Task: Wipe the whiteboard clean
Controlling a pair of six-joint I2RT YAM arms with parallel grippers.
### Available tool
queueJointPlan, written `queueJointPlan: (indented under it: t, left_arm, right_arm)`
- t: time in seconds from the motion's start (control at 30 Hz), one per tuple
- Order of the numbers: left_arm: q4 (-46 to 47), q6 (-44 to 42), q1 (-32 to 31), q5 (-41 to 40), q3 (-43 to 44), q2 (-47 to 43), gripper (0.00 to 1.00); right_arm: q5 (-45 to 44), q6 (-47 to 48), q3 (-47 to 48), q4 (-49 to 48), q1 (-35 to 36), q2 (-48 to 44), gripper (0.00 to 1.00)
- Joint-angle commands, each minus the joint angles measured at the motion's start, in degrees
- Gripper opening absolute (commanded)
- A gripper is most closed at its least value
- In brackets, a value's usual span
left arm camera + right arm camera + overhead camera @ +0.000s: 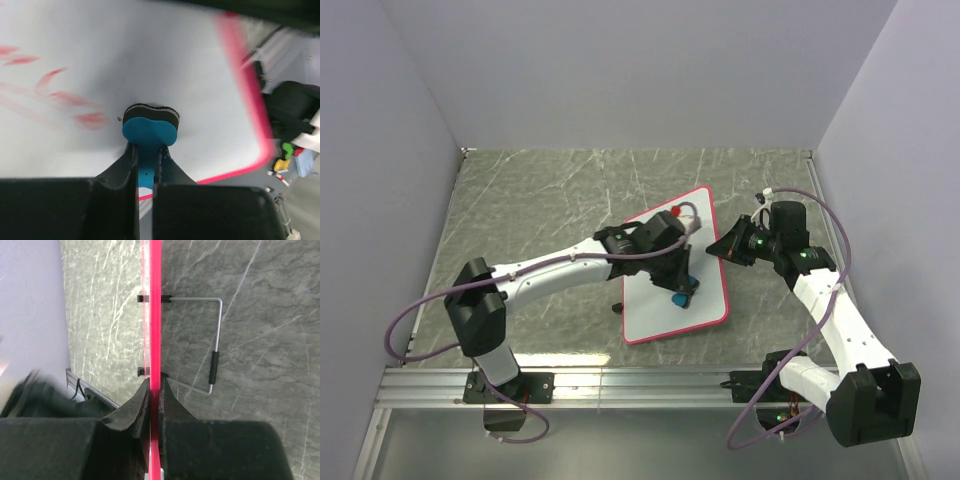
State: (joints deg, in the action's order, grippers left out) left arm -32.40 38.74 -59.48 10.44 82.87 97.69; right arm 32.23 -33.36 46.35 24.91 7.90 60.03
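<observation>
The whiteboard (665, 305), white with a red-pink rim, lies tilted at the table's middle. In the left wrist view its surface (150, 55) bears smeared red scribbles (60, 95) at the left. My left gripper (682, 288) is shut on the small blue eraser (149, 131), whose dark felt presses on the board right of the scribbles. My right gripper (723, 249) is shut on the board's right rim (156, 315), seen edge-on in the right wrist view. The board's wire stand (215, 350) shows behind it there.
The table is grey-green marble (540, 190) with purple walls on three sides. An aluminium rail (640, 385) runs along the near edge by the arm bases. A small dark piece (617, 308) lies by the board's left rim.
</observation>
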Motion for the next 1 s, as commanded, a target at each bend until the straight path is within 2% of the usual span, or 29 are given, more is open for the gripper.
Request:
queueJointPlan:
  t: [0.0,0.13,0.3,0.5,0.63,0.83,0.97]
  left_arm:
    - [1.7,1.9,6.0,-0.5,-10.1,-2.8,0.00]
    - [3.2,2.7,11.0,-1.3,-18.3,-6.9,0.00]
    - [4.2,2.7,10.7,0.2,-22.7,-9.4,0.00]
    - [5.9,5.2,0.5,1.2,-19.2,-10.3,0.00]
    - [6.8,6.5,-2.5,2.1,-15.6,-9.1,0.00]
    - [5.1,5.9,-2.3,-1.4,-13.0,-9.5,0.00]
    - [3.7,4.6,1.4,-1.1,-17.0,-10.2,0.00]
  right_arm:
    - [-1.5,3.1,-0.6,2.3,0.5,-1.6,0.00]
    - [-1.6,3.2,-0.7,2.2,0.5,-1.8,0.00]
    - [-1.3,3.1,-0.5,1.9,0.6,-1.2,0.00]
    - [-1.1,3.0,-0.1,1.5,0.5,-0.4,0.00]
    - [-1.0,3.0,-0.2,1.4,0.6,0.0,0.00]
    - [-1.0,3.5,-0.5,1.6,0.5,-0.2,0.00]
    - [-1.4,4.0,-0.1,2.4,0.5,-0.4,0.00]
